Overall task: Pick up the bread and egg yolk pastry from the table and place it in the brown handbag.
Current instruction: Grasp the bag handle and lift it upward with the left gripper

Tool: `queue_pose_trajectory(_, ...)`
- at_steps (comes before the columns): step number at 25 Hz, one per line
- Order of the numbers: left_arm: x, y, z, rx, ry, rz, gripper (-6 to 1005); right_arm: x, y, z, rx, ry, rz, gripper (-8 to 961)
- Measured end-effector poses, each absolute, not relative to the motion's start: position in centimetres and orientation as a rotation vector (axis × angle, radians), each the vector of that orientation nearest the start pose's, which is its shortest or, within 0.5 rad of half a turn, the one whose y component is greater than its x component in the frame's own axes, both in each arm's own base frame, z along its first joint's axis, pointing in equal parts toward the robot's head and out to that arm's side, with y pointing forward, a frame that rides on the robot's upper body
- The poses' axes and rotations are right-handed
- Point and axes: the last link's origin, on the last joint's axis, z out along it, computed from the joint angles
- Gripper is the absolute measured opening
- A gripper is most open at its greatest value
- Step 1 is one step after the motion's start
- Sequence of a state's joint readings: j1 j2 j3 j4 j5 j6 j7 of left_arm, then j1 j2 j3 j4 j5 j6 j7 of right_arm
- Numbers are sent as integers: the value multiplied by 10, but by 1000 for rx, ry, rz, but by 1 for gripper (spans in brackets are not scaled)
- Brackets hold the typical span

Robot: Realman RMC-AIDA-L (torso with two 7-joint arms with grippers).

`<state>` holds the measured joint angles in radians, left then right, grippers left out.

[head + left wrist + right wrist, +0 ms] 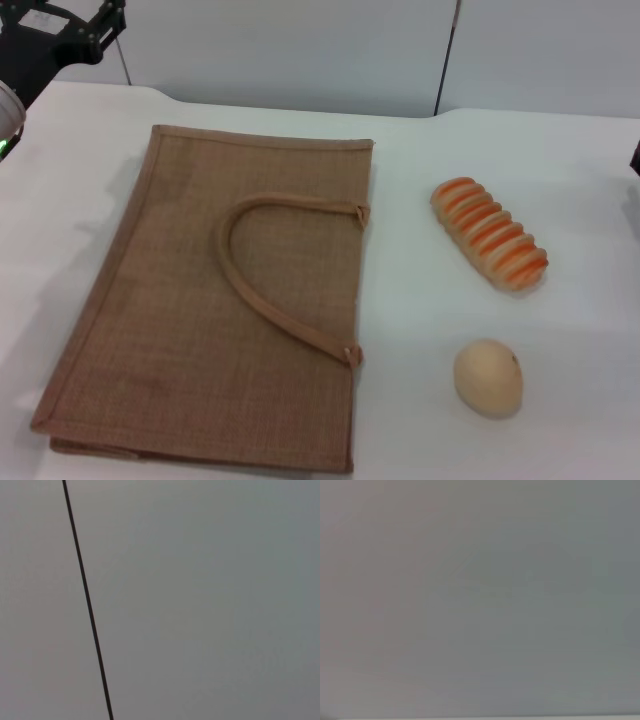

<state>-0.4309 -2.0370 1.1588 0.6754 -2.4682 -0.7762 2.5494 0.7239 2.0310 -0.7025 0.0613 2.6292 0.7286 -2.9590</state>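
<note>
The brown handbag lies flat on the white table, left of centre, with one arched strap handle on top and its mouth side toward the right. Right of the bag lies the bread, a long ridged loaf with orange stripes. Nearer to me sits the egg yolk pastry, a smooth beige ball. My left arm shows only as a dark part at the far left corner. A sliver of the right arm shows at the right edge. Both wrist views show only blank grey wall.
A grey wall with a dark vertical seam stands behind the table's far edge. A dark line crosses the left wrist view. Bare tabletop lies between the bag and the two pastries.
</note>
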Motion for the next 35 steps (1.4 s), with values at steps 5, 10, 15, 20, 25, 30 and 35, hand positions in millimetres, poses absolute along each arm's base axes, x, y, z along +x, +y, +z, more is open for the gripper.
queue_pose_trajectory(5,-276,414,78,-1728,-324,-654,701,344,406,0,-1561,813,408,757)
queue_pose_trajectory(10,-276,414,79,-1727,-324,-653,702,344,406,0,-1562,819,402,757)
queue_pose_trajectory(15,-276,414,78,-1729,-325,-654,702,344,408,2,-1559,814,400,757)
queue_pose_trajectory(20,-275,414,76,-1735,-354,-676,702,345,408,2,-1559,820,390,756)
queue_pose_trajectory(25,-258,421,66,-1848,-412,-699,701,348,407,4,-1554,824,379,756)
queue_pose_trajectory(30,-225,428,64,-2028,-428,-616,702,349,408,4,-1556,830,372,756)
queue_pose_trajectory(35,-207,428,65,-2130,-474,-507,702,348,409,3,-1558,830,371,756)
